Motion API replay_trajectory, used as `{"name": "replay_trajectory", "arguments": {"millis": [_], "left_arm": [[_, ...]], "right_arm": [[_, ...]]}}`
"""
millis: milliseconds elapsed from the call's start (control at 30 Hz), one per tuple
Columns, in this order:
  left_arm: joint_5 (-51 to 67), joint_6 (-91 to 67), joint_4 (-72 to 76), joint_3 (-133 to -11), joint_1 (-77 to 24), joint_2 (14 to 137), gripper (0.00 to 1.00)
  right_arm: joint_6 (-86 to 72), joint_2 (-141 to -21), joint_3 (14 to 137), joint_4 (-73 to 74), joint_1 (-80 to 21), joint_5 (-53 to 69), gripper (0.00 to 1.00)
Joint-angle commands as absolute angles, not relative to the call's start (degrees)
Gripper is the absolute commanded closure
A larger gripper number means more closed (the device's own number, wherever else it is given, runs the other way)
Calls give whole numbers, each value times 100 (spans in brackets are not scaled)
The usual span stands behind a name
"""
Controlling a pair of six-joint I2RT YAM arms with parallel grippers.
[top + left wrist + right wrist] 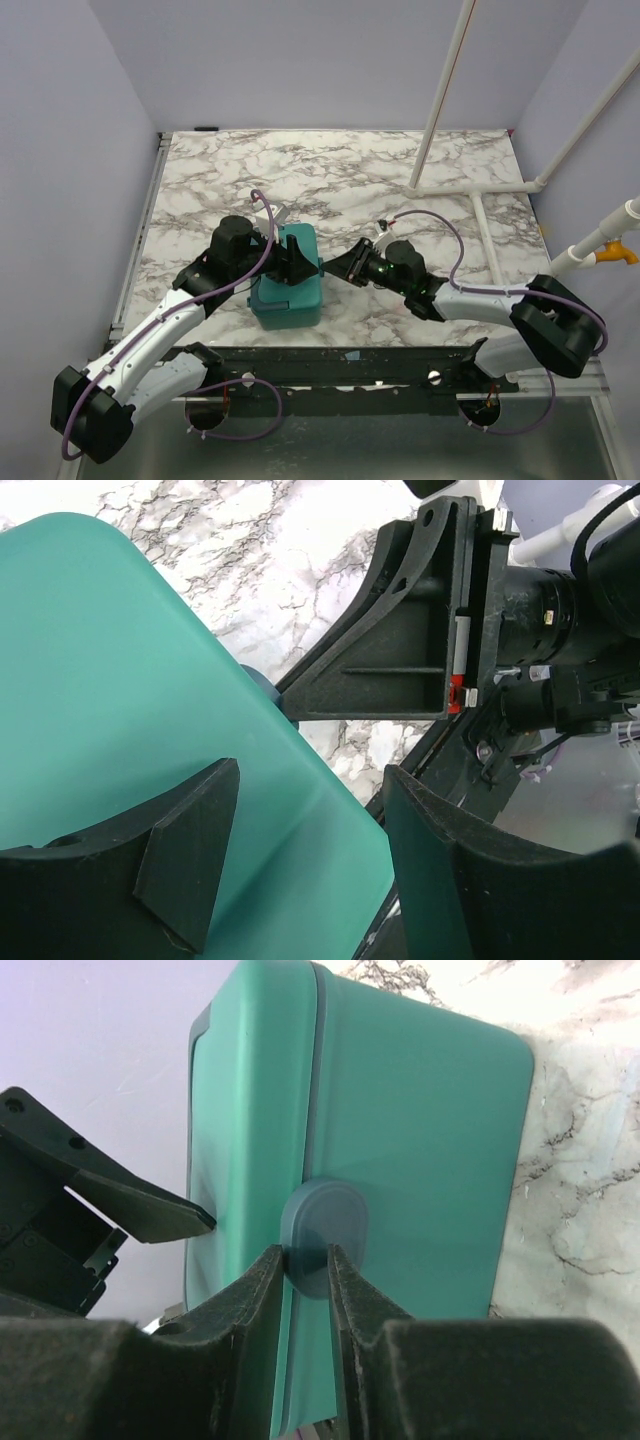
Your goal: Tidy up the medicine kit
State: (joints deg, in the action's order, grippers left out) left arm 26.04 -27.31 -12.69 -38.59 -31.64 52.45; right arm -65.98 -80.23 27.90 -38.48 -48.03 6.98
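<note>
Closed medicine kit (287,290) on table (400,180), toward 6 o'clock. Wide left fingers (185,865): one on lid (100,680), other off edge. Narrow right fingers (250,1320), at kit's 3 o'clock, pinching latch (325,1235).

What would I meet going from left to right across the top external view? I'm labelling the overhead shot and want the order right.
left arm → medicine kit → right hand → white pipe frame
</note>
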Motion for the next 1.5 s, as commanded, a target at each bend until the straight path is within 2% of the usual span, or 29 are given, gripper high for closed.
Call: {"name": "replay_trajectory", "arguments": {"millis": [0,533,767,933,1033,1100,1133,1467], "left_arm": [[2253,-2648,-2381,-3799,-3190,5260,38],[1836,-2340,-2867,-4332,-3190,4880,36],[1521,-2161,-3019,-4577,-3189,4348,30],[1206,-2001,-3114,-4679,-3180,3915,25],[945,-1919,-3161,-4694,-3177,3674,17],[775,-1858,-3193,-4685,-3180,3514,4],[700,-1826,-3207,-4678,-3176,3461,2],[45,-1537,-3346,-4619,-3174,2642,1]], "right_arm": [[-6403,-7786,2687,-3296,-4904,782,73],[-5311,-6742,3185,-1869,-4904,33,60],[-4349,-6071,3430,-928,-4904,-736,32],[-3765,-5724,3649,-262,-4905,-1279,20],[-3428,-5581,3782,178,-4904,-1598,0],[-3289,-5531,3886,430,-4904,-1826,0],[-3202,-5515,3940,526,-4909,-1879,0],[-3567,-5684,4937,2526,-4904,-2901,0]]}}
